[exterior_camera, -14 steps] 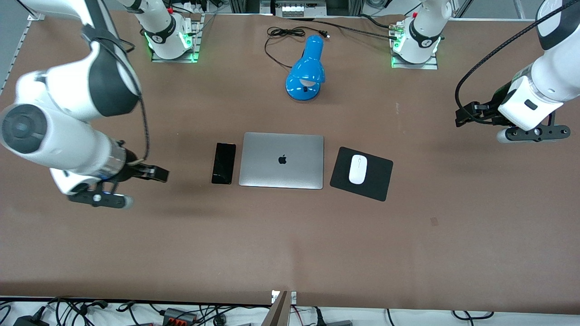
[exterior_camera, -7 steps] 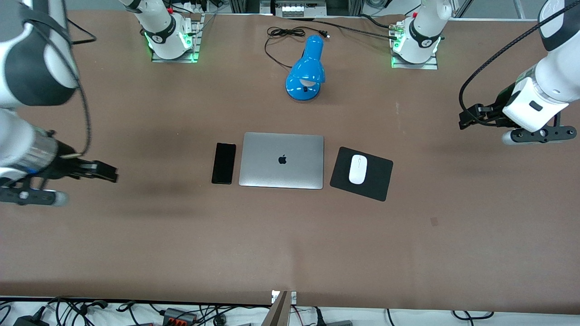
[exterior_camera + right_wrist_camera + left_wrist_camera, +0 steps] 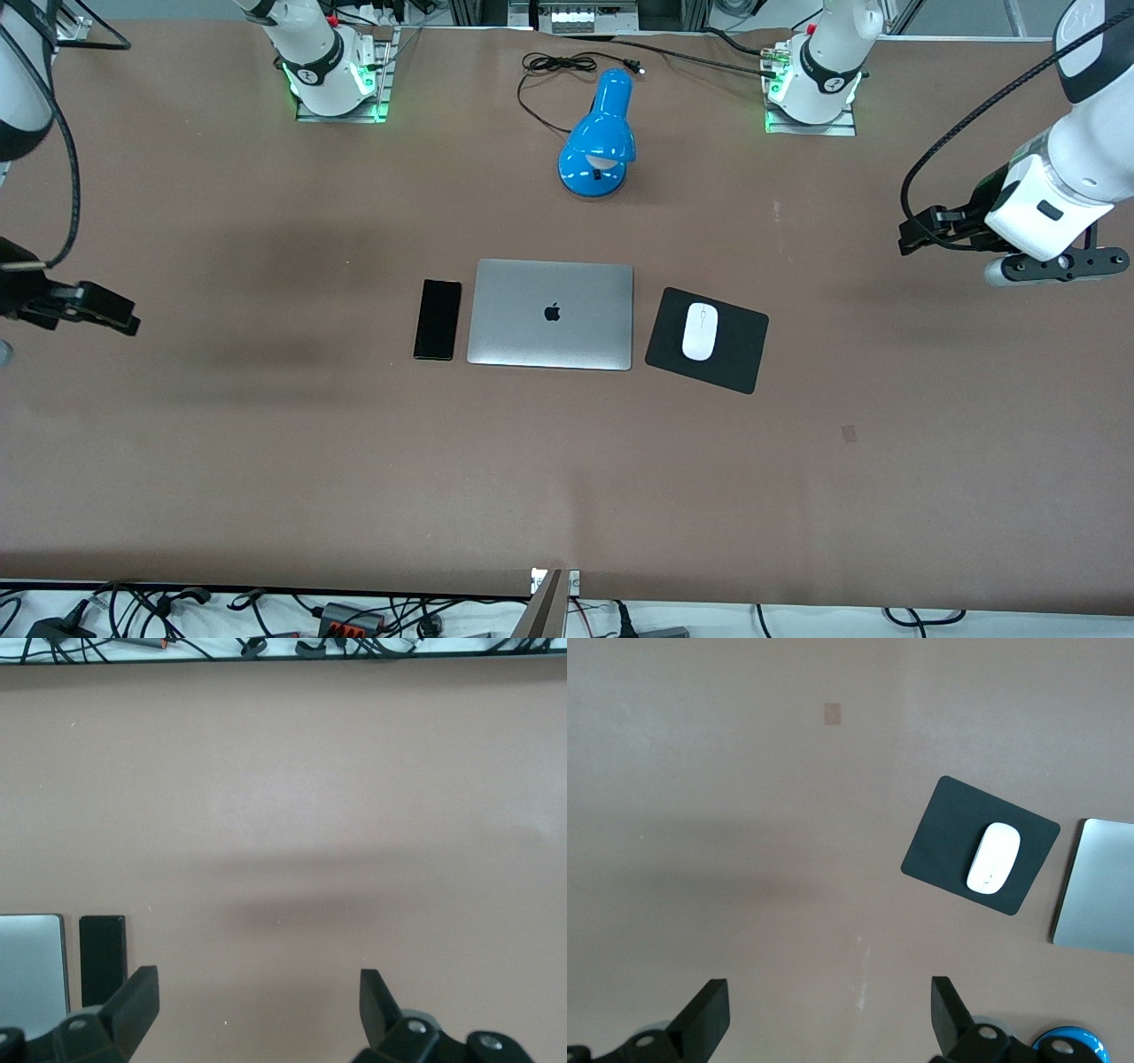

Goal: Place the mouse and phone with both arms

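Note:
The white mouse [image 3: 699, 330] [image 3: 993, 857] lies on a black mouse pad [image 3: 744, 354] [image 3: 943, 837], at the closed laptop's side toward the left arm's end. The black phone [image 3: 437, 319] [image 3: 103, 958] lies flat at the laptop's side toward the right arm's end. My left gripper [image 3: 917, 232] [image 3: 830, 1010] hangs open and empty over bare table toward the left arm's end, well away from the mouse. My right gripper [image 3: 120, 317] [image 3: 257, 997] is open and empty over bare table at the right arm's end, apart from the phone.
A closed silver laptop [image 3: 551, 314] [image 3: 1099, 904] [image 3: 31, 961] lies between phone and pad. A blue desk lamp [image 3: 601, 137] with a black cord lies on the table farther from the front camera than the laptop. Cables run along the table's near edge [image 3: 266, 647].
My right arm has swung away from the phone toward its own end of the table, now mostly out of the front view. The left gripper has drifted slightly outward. Mouse and phone have not moved.

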